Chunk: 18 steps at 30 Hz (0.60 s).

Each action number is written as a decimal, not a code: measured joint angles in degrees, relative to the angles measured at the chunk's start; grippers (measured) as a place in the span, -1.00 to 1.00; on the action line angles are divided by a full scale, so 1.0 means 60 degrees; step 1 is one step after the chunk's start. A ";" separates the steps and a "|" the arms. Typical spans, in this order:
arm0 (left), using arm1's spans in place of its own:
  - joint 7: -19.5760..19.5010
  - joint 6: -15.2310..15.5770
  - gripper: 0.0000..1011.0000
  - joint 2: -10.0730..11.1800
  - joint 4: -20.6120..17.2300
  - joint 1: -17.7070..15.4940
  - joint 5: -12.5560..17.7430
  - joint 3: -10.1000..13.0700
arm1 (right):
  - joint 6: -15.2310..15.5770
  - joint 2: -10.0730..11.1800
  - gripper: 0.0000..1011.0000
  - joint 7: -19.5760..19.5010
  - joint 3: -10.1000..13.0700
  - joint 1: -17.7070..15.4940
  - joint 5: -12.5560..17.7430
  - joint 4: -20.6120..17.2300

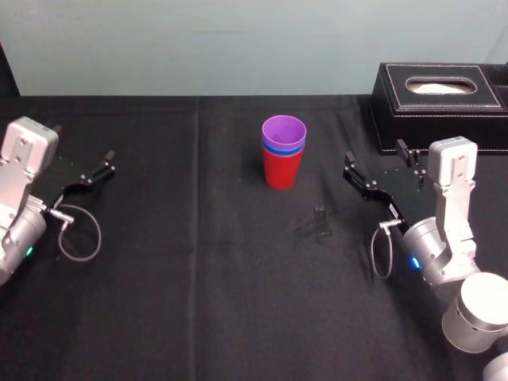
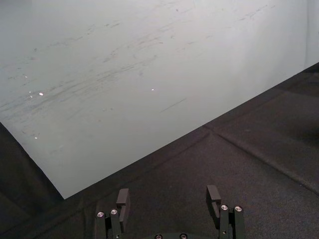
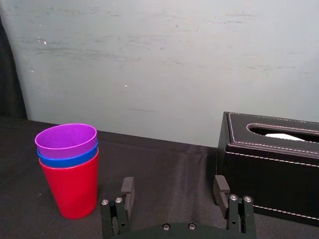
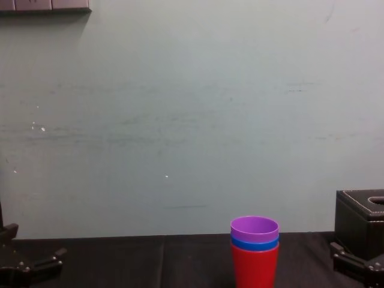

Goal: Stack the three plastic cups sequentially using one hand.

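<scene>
Cloth: a black cloth [image 1: 159, 302] is spread over the whole work surface; a straight crease [image 1: 196, 238] is seen running front to back, left of the middle.
Box: a black box [image 1: 439, 107] with pale stitching along its edges is set on the cloth at the far right, close to the wall.
Slot: an oval slot is cut in the box's top, and something white [image 1: 441, 86] is seen inside (tissue or paper, it cannot be told).
Small object: a small dark thing [image 1: 319, 221] is seen on the cloth right of the middle; its kind cannot be made out.
Wall: a pale, scuffed wall [image 4: 180, 120] is seen behind the cloth.
</scene>
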 joint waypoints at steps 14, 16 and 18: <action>0.0000 0.0000 0.99 0.0000 0.0001 0.0001 0.0000 0.0000 | 0.0118 0.0018 0.99 -0.0007 -0.0020 -0.0004 -0.0011 -0.0065; 0.0000 0.0000 0.99 0.0000 0.0000 0.0001 0.0000 0.0000 | 0.0125 0.0020 0.99 -0.0010 -0.0023 -0.0004 -0.0012 -0.0070; 0.0000 0.0000 0.99 0.0000 0.0000 0.0001 0.0000 0.0000 | 0.0131 0.0021 0.99 -0.0012 -0.0025 -0.0004 -0.0014 -0.0074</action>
